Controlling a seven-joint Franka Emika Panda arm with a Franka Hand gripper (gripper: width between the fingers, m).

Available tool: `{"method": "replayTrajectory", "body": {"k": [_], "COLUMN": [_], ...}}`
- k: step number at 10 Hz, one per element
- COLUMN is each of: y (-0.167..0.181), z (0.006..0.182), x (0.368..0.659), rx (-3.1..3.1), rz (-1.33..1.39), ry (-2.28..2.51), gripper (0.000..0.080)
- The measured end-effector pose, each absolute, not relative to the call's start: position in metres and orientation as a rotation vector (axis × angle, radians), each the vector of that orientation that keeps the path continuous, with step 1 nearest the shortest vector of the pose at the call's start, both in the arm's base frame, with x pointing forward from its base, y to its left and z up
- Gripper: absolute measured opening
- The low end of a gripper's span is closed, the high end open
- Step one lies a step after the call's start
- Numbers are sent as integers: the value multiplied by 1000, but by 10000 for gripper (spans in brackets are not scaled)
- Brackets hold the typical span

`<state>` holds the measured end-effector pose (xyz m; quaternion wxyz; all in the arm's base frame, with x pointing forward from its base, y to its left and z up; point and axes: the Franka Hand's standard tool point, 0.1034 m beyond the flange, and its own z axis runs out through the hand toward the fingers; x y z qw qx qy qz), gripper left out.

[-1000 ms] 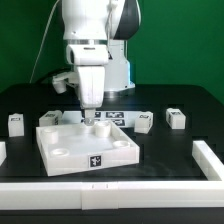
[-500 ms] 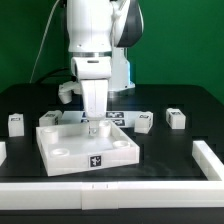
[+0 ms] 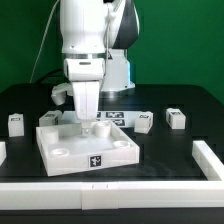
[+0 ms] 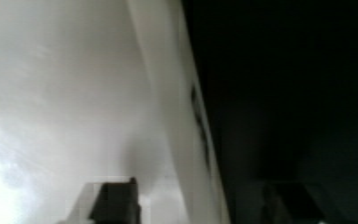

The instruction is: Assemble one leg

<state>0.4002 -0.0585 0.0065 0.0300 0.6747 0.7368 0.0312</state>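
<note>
A small white socket [image 3: 100,128] stands up at a far corner of the large white square panel [image 3: 88,150]. My gripper [image 3: 85,113] hangs just to the exterior view's left of that socket, low over the panel's back edge, and holds nothing. In the wrist view the gripper [image 4: 202,187] shows two dark fingers [image 4: 114,200] spread apart. Between them lie only the blurred white panel surface [image 4: 69,100] and the dark table. Loose legs lie on the table: one at the far left [image 3: 15,123], one by the panel's back left corner [image 3: 50,117], and two at the right [image 3: 145,121] [image 3: 176,118].
The marker board [image 3: 116,118] lies flat behind the panel. A low white border [image 3: 110,190] runs along the table's front and up the exterior view's right side [image 3: 207,157]. The robot's base stands behind the panel.
The gripper has moved down. The legs still lie off the panel.
</note>
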Motion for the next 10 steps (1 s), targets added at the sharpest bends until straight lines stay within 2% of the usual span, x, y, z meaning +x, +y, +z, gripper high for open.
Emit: {"method": "replayTrajectory", "body": {"k": [2,8,10], "y": [-58,-58,-42], "z": [6,6,7], "x": [400,399,404], "rx": [2079,2087,2146], "rz": [96,95,103], "ry": [2274,2267,2215], "gripper": [68,61,61]}}
